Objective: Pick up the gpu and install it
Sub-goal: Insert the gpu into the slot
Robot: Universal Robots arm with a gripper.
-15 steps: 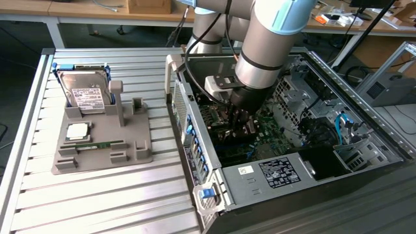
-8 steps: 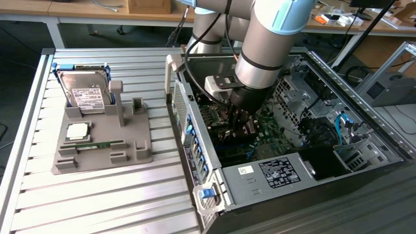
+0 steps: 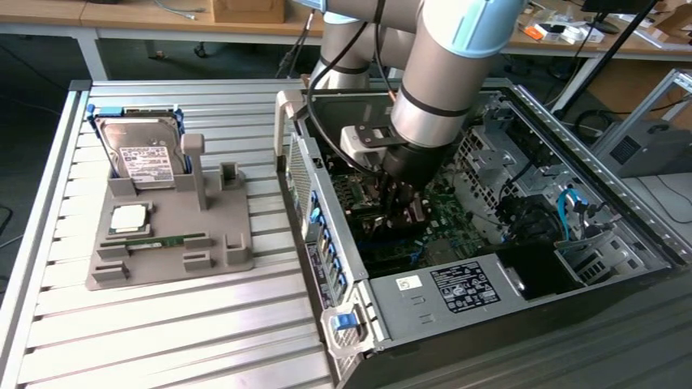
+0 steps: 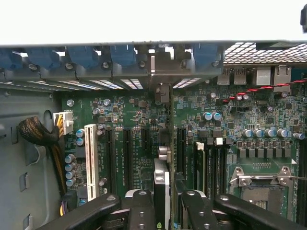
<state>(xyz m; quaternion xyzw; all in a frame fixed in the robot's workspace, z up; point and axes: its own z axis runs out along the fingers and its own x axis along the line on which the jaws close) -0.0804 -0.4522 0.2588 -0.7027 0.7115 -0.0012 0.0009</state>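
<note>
On my slatted tabletop point(image 3: 162, 324), a grey holder point(image 3: 162, 243) at the frame's left carries a hard drive point(image 3: 146, 158) standing upright, a processor chip point(image 3: 130, 216) and a memory stick point(image 3: 157, 241). The open computer case point(image 3: 605, 243) fills the right.

Robotics lab or hardware workshop, slatted aluminium worktable point(image 3: 162, 324), open computer case point(image 3: 519, 267) on it, cluttered benches point(image 3: 130, 20) behind, grey parts fixture point(image 3: 168, 235).

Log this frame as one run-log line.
phase: install | gripper: shut on gpu | gpu: edge-on over motherboard slots inside pc case | hard drive, RAM stick: on holder
</note>
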